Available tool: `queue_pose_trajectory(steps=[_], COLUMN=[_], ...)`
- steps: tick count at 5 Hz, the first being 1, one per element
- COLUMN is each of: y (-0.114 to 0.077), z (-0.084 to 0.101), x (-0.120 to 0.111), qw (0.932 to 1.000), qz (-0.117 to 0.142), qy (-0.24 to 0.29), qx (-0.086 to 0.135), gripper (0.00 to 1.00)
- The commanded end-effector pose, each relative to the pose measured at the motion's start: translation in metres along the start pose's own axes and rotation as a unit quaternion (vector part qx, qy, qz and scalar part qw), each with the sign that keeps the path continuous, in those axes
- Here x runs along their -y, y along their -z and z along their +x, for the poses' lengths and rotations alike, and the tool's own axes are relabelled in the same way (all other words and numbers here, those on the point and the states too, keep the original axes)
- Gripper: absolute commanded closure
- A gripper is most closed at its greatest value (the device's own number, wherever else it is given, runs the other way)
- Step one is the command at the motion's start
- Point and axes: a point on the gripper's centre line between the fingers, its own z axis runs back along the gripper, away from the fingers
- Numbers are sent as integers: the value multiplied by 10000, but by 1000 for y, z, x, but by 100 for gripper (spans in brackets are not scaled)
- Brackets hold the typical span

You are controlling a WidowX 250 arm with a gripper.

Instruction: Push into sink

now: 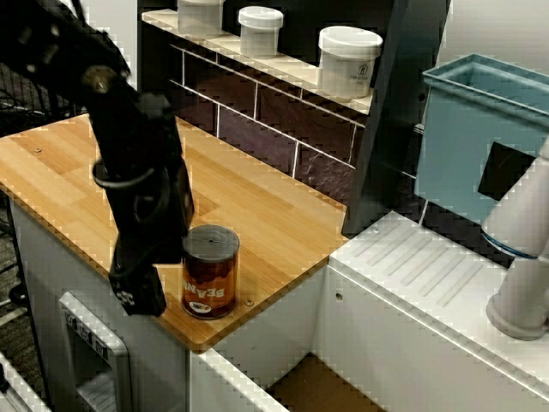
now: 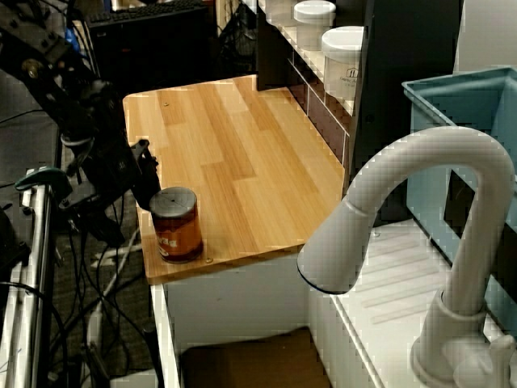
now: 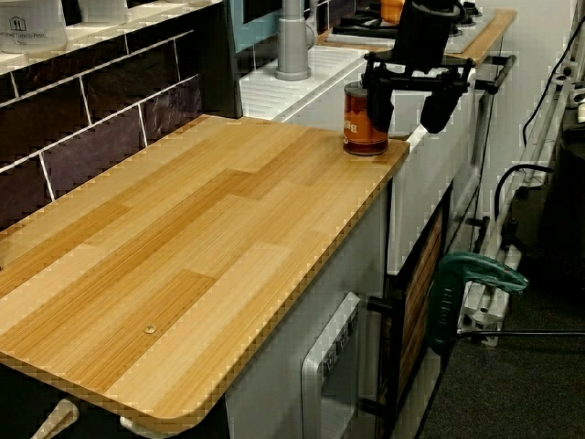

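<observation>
A brown can [image 1: 209, 271] with a dark lid and an orange label stands upright on the wooden counter [image 1: 249, 206], at its front corner next to the sink [image 1: 274, 336]. The sink's brown floor shows below that corner. My black gripper [image 3: 409, 108] is open, and one of its fingers [image 3: 378, 105] rests beside the can on the side away from the sink. The other finger hangs past the counter's front edge. In the side view the can [image 2: 176, 225] stands just left of the gripper [image 2: 121, 194]. Nothing is held between the fingers.
A white ribbed drainboard [image 1: 429, 275] and a white faucet [image 2: 420, 210] lie beyond the sink. A light-blue bin [image 1: 480, 137] stands behind them. Three white jars [image 1: 347, 60] line the shelf above the dark tiled wall. A green clamp [image 3: 466, 283] sticks out in front of the counter.
</observation>
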Motion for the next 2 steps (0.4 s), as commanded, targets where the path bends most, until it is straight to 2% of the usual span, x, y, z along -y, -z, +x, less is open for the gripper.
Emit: queue_pose_trajectory(steps=[1, 2], y=[2, 8], z=[11, 19], x=[-12, -14], qw=[9998, 9996], qz=[45, -31], qy=[-170, -269], qx=[85, 96], gripper=[0, 0])
